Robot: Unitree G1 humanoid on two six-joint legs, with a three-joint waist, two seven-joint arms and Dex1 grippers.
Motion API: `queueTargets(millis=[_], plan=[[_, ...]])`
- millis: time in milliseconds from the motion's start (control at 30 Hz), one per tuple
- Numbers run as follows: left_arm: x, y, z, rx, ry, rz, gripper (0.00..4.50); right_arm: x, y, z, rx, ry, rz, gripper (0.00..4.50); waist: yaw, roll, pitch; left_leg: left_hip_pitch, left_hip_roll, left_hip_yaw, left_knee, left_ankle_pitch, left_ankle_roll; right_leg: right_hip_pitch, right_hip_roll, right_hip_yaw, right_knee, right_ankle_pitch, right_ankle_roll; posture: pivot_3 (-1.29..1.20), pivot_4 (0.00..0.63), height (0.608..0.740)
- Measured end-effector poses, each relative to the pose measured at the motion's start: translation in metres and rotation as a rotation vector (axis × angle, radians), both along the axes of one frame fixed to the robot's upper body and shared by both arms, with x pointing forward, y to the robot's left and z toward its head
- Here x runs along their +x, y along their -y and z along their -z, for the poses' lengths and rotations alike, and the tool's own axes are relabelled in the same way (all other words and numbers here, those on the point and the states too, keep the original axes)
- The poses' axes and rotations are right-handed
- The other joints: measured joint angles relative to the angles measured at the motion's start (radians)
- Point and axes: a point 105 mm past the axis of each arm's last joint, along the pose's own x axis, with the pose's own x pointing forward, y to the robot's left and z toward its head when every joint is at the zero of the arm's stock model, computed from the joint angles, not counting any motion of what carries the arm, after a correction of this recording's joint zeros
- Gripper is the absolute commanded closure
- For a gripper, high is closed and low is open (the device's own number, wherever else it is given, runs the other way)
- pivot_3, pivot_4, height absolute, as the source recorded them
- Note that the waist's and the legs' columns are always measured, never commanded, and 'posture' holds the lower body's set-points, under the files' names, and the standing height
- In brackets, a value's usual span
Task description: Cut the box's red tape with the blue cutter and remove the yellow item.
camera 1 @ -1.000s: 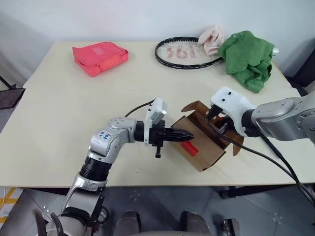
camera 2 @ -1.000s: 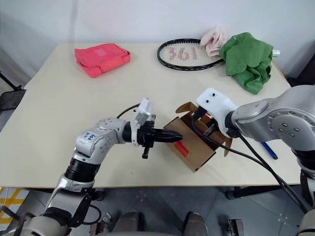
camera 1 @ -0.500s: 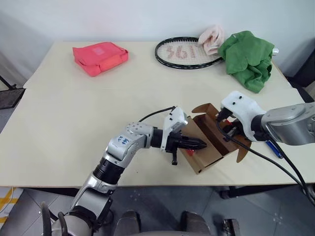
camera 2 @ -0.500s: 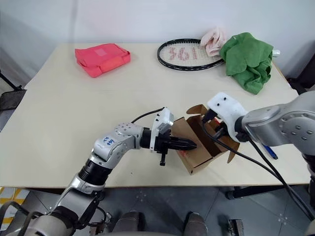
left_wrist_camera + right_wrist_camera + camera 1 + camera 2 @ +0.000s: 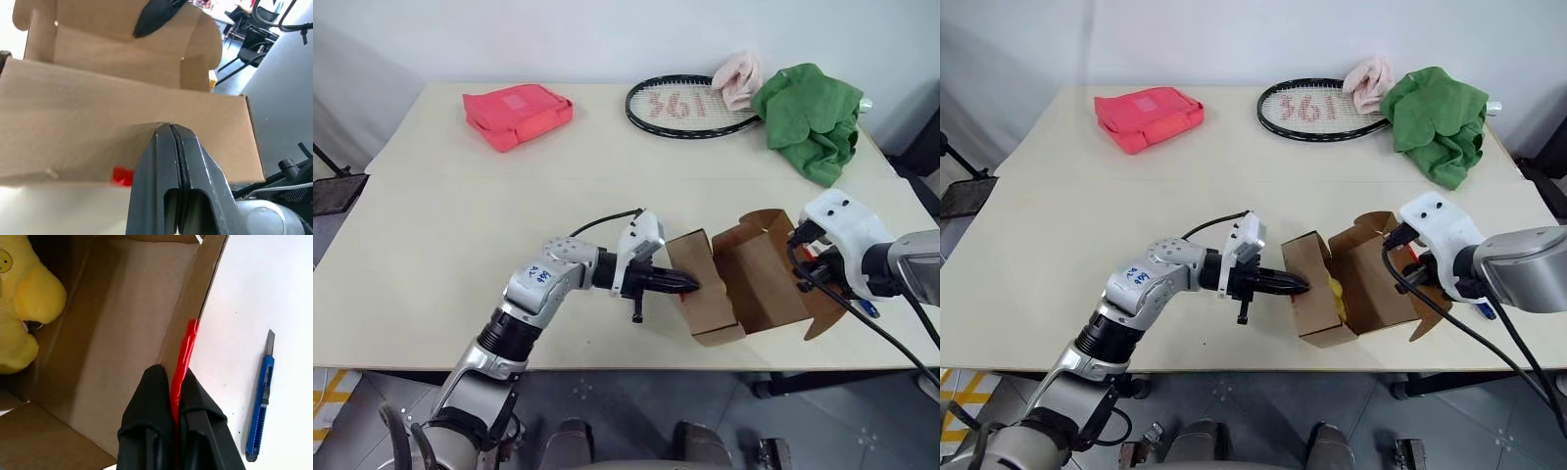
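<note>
The brown box (image 5: 705, 294) sits near the table's front edge with its lid (image 5: 766, 276) swung open to the right. The yellow item (image 5: 24, 308) lies inside and also peeks out (image 5: 1335, 291). My right gripper (image 5: 171, 377) is shut on the lid's edge, right where a strip of red tape (image 5: 185, 352) runs. My left gripper (image 5: 690, 284) is shut, its tips (image 5: 171, 128) pressed against the box's outer wall, just above a scrap of red tape (image 5: 122, 176). The blue cutter (image 5: 259, 411) lies on the table to the right of the box.
At the back of the table lie a pink-red pouch (image 5: 517, 113) on the left, a racket (image 5: 690, 103) in the middle, and a green cloth (image 5: 808, 113) with a pink cloth (image 5: 736, 76) on the right. The table's front edge (image 5: 607, 367) runs just below the box.
My right gripper has moved right with the lid edge in it, and the lid has swung wide open. The box has turned and the yellow item now shows. My left gripper has sunk a little against the box.
</note>
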Motion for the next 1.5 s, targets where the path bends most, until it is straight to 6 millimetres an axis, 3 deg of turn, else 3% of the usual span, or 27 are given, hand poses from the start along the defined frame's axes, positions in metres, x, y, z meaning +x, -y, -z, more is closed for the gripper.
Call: queueTargets(millis=[200, 533, 700, 1100, 1200, 1367, 1500], plan=[[-0.005, -0.01, 0.009, 0.015, -0.042, -0.033, 4.5, -0.002, -0.006, -0.005, -0.05, 0.025, -0.027, 4.45, 0.008, 0.0, 0.0, 0.0, 0.0, 0.0, 0.001, 0.0, 0.0, 0.001, 0.0, 0.0, 0.0, 0.0, 0.0, 0.0, 0.15, 0.74], [-0.009, -0.023, 0.02, 0.066, -0.065, -0.09, 4.5, 0.0, -0.012, 0.005, -0.11, 0.055, -0.015, 4.45, 0.013, 0.0, 0.0, 0.002, 0.0, 0.0, 0.001, 0.0, 0.0, 0.002, 0.0, 0.0, 0.0, 0.0, 0.0, 0.0, 0.15, 0.74], [-0.007, -0.033, 0.055, 0.187, -0.158, -0.167, 4.5, -0.004, -0.017, 0.018, -0.137, 0.026, -0.039, 4.45, 0.015, -0.001, 0.0, 0.0, 0.0, 0.0, 0.001, 0.0, 0.001, 0.001, 0.0, 0.0, 0.0, 0.0, 0.0, 0.0, 0.15, 0.74], [0.0, -0.025, 0.05, 0.13, -0.164, -0.227, 4.5, 0.004, -0.028, 0.021, -0.103, 0.057, -0.047, 4.45, 0.009, -0.002, 0.0, 0.0, 0.0, 0.0, 0.001, 0.0, 0.001, -0.001, 0.0, 0.0, 0.0, 0.0, 0.0, 0.0, 0.15, 0.74], [0.0, -0.026, 0.05, 0.13, -0.168, -0.231, 4.5, 0.005, -0.031, 0.023, -0.08, 0.058, -0.048, 3.8, 0.009, -0.002, 0.0, -0.001, 0.0, 0.0, 0.001, 0.0, 0.001, -0.001, 0.0, 0.0, 0.0, 0.0, 0.0, 0.0, 0.15, 0.74], [0.002, -0.027, 0.049, 0.125, -0.177, -0.246, 4.5, 0.006, -0.031, 0.021, -0.043, 0.054, -0.046, 2.11, 0.009, -0.002, 0.0, -0.001, 0.0, 0.0, 0.001, 0.0, 0.001, -0.001, 0.0, 0.0, 0.0, 0.0, 0.0, 0.0, 0.15, 0.74], [0.004, -0.029, 0.045, 0.109, -0.198, -0.26, 3.65, 0.004, -0.026, 0.024, 0.014, 0.022, -0.037, 0.74, 0.012, -0.002, 0.001, -0.001, 0.0, 0.0, 0.001, 0.0, 0.001, -0.001, 0.0, 0.0, 0.0, 0.0, 0.0, 0.0, 0.15, 0.74]])
